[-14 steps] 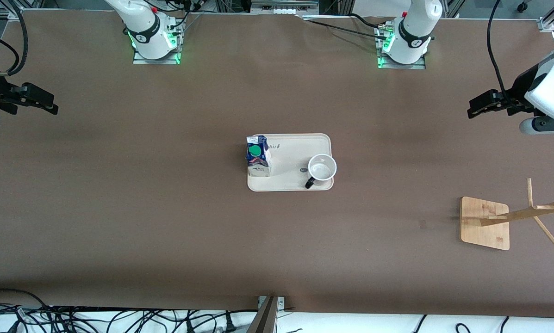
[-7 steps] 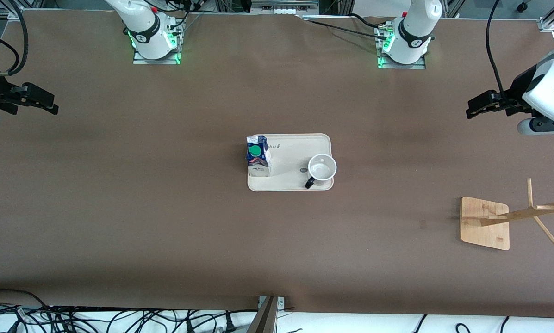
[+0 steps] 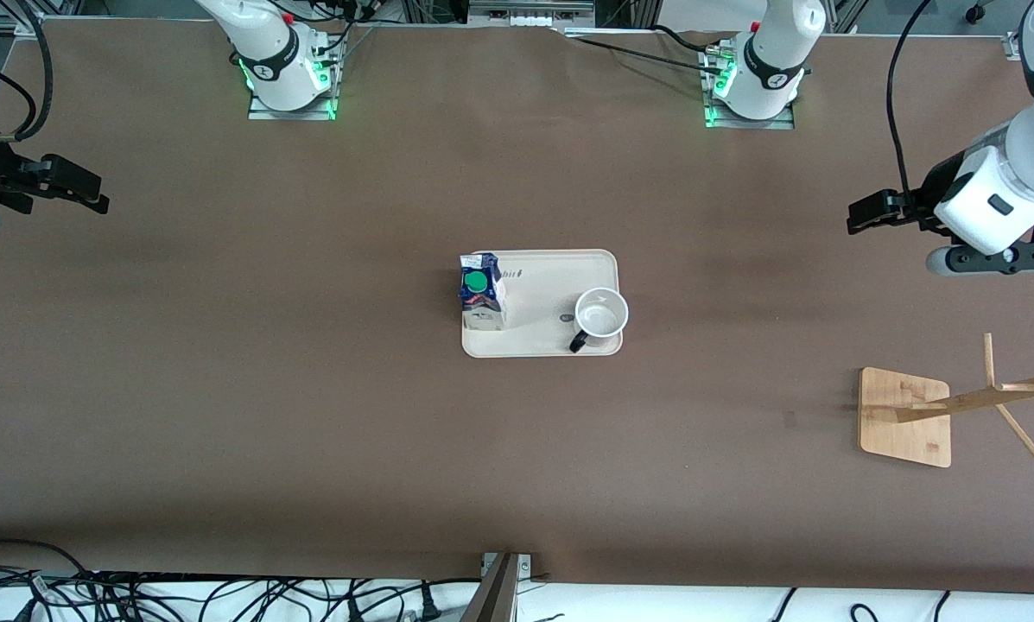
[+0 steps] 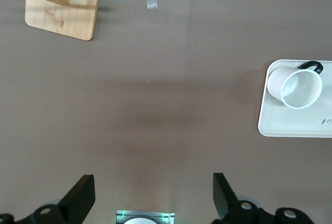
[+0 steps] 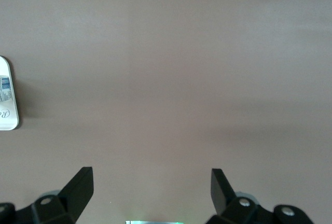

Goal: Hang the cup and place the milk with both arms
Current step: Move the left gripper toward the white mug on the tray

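Nearest the front camera, the wooden rack (image 3: pixel 905 417) stands by the table's edge at the left arm's end. On the tray (image 3: pixel 541 342) at mid-table, the cup (image 3: pixel 601 316), rigid and breakable, looks best taken by rim or handle, and the milk (image 3: pixel 480 293) by its flat sides. The left gripper (image 3: pixel 867 212) and right gripper (image 3: pixel 80 190) hover spread wide and empty over opposite table ends.

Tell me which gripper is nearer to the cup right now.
Left. The left gripper hangs open over bare table toward the left arm's end, well short of the cup on the tray. The right gripper, also open, hangs at the table's right-arm end, much farther away.
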Motion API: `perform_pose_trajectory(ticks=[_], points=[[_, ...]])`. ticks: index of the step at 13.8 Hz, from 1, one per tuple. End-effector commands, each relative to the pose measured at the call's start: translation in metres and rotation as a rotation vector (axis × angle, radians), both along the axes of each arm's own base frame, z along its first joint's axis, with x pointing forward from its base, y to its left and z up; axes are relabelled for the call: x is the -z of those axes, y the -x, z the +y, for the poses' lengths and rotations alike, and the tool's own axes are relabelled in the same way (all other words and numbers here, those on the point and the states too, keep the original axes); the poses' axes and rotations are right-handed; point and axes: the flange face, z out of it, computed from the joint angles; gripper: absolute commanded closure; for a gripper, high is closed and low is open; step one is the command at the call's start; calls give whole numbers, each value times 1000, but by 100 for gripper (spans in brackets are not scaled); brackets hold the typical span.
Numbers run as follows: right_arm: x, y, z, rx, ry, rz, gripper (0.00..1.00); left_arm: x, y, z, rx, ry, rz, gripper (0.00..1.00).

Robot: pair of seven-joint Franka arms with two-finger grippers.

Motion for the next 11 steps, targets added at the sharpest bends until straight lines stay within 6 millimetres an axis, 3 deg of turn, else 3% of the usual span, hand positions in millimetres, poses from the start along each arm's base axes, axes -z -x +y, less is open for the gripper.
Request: perform_pose_trajectory(ticks=[1, 4, 7, 11], points=[[-5, 0, 1, -6, -11, 2, 0, 6, -1, -3, 10, -20, 14, 0], [-5, 0, 1, -7, -13, 2, 0, 24, -7, -23, 41, -10, 38, 0], [-6, 1, 1, -7, -11, 1, 0, 48, -5, -66, 102, -15, 65, 0], [-5, 1, 1, -7, -13, 4, 0, 110, -9, -111, 169, -13, 42, 0]])
